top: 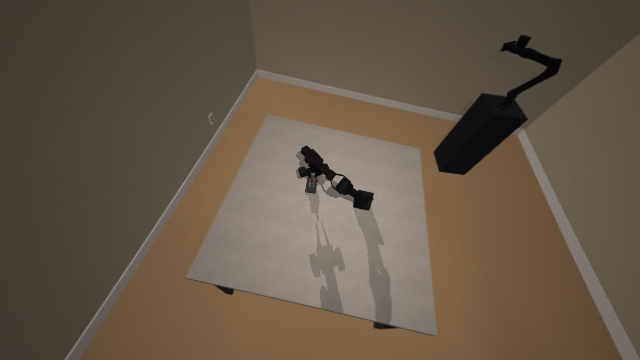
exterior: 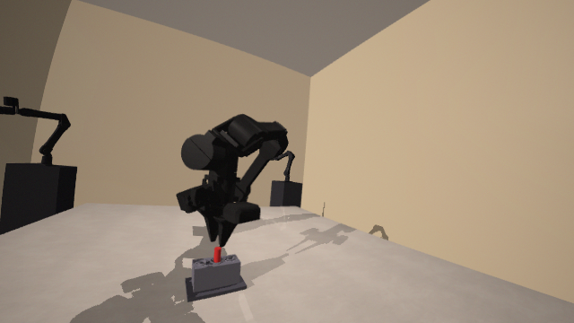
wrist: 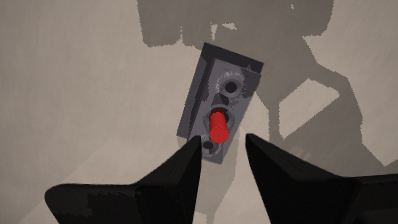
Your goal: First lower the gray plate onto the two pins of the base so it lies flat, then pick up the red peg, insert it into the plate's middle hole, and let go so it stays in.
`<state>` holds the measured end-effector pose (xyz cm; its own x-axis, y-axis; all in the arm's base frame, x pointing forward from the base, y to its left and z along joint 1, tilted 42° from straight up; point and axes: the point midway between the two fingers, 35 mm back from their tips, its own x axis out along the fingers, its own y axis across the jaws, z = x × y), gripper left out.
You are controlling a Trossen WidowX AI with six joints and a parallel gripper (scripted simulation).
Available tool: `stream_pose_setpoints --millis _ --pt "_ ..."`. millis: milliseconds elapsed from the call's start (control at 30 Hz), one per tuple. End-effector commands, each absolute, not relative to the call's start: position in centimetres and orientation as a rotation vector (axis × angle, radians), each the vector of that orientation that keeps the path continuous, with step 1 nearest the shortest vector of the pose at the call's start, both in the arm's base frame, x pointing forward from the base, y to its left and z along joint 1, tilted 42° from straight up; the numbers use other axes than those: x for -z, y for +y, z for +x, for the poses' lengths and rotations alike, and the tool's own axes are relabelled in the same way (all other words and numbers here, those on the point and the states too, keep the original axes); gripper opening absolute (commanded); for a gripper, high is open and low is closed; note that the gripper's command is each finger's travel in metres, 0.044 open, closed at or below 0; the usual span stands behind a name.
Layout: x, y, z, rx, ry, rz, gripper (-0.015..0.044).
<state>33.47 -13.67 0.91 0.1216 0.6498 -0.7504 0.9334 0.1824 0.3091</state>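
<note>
The red peg [top: 312, 180] [exterior: 217, 255] [wrist: 219, 129] stands upright in the middle hole of the gray plate [wrist: 239, 106], with a short length sticking out above it. The plate lies along the top of the dark gray base [exterior: 215, 292] [wrist: 190, 111], and its two outer holes show on either side of the peg. Whether it sits fully flat is hard to tell. My gripper [exterior: 217, 243] [wrist: 223, 140] is open and empty just above the peg's top, its fingertips apart on either side of the peg in the wrist view. The peg's lower part is hidden inside the hole.
The arm [top: 344, 185] [exterior: 244, 135] reaches over the pale table top [top: 265, 235] [exterior: 359, 287] and casts shadows across it. Other dark arms on black pedestals [top: 477, 135] [exterior: 38, 190] [exterior: 285, 194] stand beyond the table.
</note>
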Motion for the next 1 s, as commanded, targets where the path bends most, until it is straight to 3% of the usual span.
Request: stream_pose_setpoints --millis 0,967 --pt "-0.9 -13.7 33.5 0.419 1.605 1.544 0.0150" --pt "-2.3 -14.8 32.9 0.424 1.603 1.554 0.0150"
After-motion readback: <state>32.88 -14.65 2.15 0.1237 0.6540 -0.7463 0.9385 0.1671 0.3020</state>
